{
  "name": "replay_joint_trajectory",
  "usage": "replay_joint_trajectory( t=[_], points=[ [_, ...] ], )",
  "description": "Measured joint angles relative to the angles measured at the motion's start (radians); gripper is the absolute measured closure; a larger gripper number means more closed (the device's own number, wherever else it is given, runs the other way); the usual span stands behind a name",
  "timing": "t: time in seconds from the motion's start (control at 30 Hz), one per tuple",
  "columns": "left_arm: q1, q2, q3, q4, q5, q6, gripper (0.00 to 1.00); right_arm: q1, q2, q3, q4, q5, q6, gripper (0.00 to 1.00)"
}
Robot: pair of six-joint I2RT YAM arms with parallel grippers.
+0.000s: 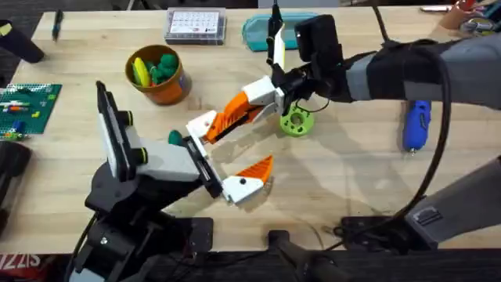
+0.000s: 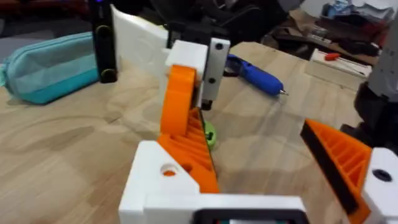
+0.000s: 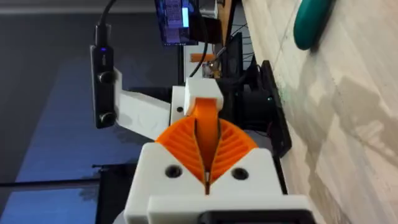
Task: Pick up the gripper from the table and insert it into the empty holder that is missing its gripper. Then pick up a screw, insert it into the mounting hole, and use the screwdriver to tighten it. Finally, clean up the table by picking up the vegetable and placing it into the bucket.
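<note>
My right gripper reaches in from the right and is shut on the tip of the gripper, a white finger with an orange ribbed pad. Its base sits at the white holder on my left arm. My left gripper is open, its other finger spread wide. The blue screwdriver lies at the right. The orange bucket holds green and yellow pieces. A green vegetable lies beside my left arm. The screw is out of view.
A lime green disc lies just under the right gripper. A teal pouch and a clear parts box stand at the back. A green brick plate is at the left edge.
</note>
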Motion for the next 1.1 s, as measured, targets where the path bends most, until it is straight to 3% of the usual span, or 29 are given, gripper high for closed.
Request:
replay_joint_trajectory(
  t=[0.3,0.5,0.67,1.1],
  points=[
    [0.0,0.0,0.0,0.006,-0.118,0.004,0.015,0.008,0.0,0.0,0.197,0.089,0.104,0.985],
    [0.002,0.0,0.0,0.004,-0.166,0.002,0.015,0.041,0.0,0.0,0.232,0.164,0.156,0.986],
    [0.004,0.0,0.0,0.003,-0.176,-0.017,0.015,0.08,0.0,0.0,0.242,0.207,0.173,0.987],
    [0.007,0.0,0.0,0.003,-0.15,-0.027,0.015,0.082,0.0,0.0,0.243,0.212,0.181,0.988]
  ],
)
